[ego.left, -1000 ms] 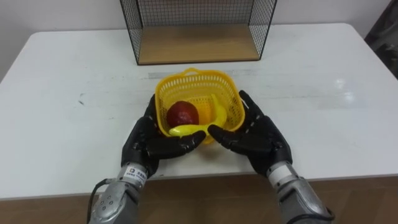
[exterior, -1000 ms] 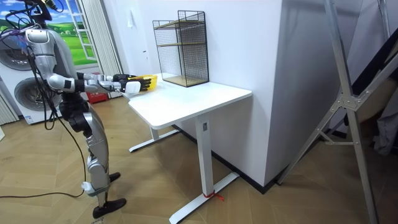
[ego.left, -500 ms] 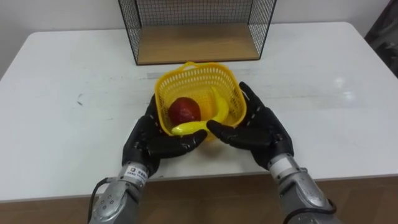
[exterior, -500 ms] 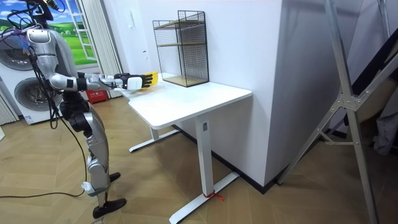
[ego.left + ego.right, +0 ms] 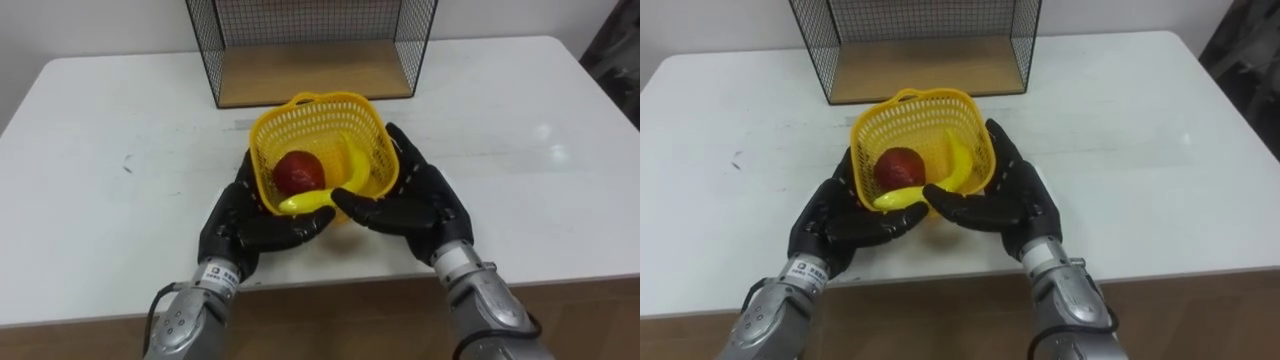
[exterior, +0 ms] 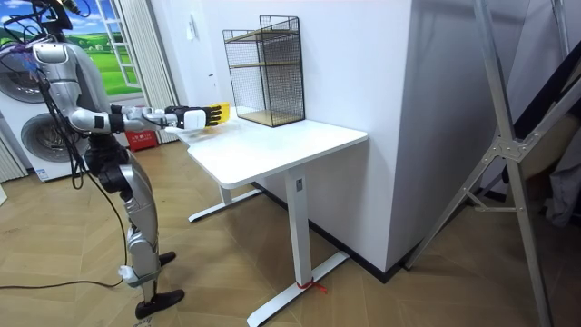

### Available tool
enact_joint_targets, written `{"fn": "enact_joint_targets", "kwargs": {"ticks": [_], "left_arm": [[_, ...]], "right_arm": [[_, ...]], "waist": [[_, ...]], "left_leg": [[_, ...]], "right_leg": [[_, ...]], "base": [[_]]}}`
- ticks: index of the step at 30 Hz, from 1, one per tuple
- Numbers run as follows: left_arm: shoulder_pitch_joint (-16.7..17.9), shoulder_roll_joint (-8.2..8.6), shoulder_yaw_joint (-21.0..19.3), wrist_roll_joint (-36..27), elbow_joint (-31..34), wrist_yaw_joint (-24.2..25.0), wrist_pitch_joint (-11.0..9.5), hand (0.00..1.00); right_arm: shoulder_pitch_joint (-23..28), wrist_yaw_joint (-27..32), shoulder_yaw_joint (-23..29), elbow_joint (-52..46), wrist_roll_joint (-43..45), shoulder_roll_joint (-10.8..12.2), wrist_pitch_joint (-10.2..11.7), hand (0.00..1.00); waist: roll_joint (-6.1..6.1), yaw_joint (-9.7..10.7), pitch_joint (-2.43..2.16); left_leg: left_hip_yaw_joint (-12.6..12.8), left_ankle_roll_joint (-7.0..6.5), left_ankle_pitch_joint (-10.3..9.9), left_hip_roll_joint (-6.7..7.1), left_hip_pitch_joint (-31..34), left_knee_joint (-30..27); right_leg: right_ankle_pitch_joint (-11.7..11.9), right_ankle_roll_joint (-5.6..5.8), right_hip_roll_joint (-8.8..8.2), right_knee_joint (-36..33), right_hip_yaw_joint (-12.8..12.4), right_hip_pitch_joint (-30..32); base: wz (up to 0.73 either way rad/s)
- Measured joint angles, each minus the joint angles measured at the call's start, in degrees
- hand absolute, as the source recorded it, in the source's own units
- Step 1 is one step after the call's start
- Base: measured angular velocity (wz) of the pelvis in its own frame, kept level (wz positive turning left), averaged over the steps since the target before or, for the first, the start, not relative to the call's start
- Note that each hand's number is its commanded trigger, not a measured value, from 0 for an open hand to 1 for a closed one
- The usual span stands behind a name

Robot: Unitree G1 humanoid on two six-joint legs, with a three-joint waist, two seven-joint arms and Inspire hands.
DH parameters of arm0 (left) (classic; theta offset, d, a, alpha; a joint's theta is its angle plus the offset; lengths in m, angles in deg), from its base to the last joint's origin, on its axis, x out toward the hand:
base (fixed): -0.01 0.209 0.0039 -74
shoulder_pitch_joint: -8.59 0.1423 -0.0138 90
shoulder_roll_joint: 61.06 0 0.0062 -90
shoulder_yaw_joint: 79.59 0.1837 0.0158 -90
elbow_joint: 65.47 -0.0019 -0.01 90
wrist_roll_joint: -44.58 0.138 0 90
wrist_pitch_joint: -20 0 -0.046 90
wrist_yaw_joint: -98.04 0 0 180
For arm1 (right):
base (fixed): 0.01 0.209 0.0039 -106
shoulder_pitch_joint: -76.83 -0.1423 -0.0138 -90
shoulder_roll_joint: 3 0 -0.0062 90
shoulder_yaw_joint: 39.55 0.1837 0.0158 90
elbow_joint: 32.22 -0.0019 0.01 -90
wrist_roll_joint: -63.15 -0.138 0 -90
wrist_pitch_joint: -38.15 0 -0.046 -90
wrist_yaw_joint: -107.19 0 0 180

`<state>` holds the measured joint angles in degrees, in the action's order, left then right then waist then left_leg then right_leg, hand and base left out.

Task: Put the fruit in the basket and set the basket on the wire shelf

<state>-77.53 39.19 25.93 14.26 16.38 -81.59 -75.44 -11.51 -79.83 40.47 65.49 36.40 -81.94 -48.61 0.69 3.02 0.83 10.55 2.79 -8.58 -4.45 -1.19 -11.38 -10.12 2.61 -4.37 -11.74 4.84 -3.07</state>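
You have the white table [image 5: 100, 150] before you, the robot standing at its near edge with both arms stretched over it; at the far side stands the wire shelf [image 5: 315, 72], its wooden lower board bare. Near in front of it, not touching, is the yellow basket [image 5: 312, 100], tipped a little toward you. The left hand [image 5: 245, 222] and the right hand [image 5: 420, 205] cup it from either side, fingers stretched along its walls and thumbs reaching across under the near edge; a flat two-handed clasp, not a fist. Inside lie the banana [image 5: 352, 172] and a red fruit [image 5: 297, 172], so I judge the loading done; what is left is to carry the basket forward and set it on the shelf. The hands hide the basket's base, so you cannot tell whether it has left the table; the shelf's top is cut off.
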Motion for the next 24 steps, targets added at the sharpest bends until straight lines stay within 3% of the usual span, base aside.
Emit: {"fn": "enact_joint_targets", "kwargs": {"ticks": [10,24], "left_arm": [[-3.7,-0.07,-1.0,0.1,1.3,0.0,0.0,0.00],[-3.7,0.16,-1.8,1.2,4.2,0.0,0.0,0.00]], "right_arm": [[-2.0,0.0,0.3,0.0,0.3,0.0,1.5,0.00],[-2.2,0.0,0.4,-2.5,-0.1,0.1,2.2,0.00]], "waist": [[0.04,0.1,0.02],[0.02,0.0,0.02]], "left_leg": [[-0.1,0.06,0.0,-0.15,0.6,-0.4],[-0.1,0.10,-0.1,-0.19,0.4,-0.4]], "right_leg": [[0.1,-0.06,0.15,0.1,-0.1,0.3],[0.1,-0.06,0.15,0.0,0.0,0.1]], "base": [[0.00],[0.00]]}}
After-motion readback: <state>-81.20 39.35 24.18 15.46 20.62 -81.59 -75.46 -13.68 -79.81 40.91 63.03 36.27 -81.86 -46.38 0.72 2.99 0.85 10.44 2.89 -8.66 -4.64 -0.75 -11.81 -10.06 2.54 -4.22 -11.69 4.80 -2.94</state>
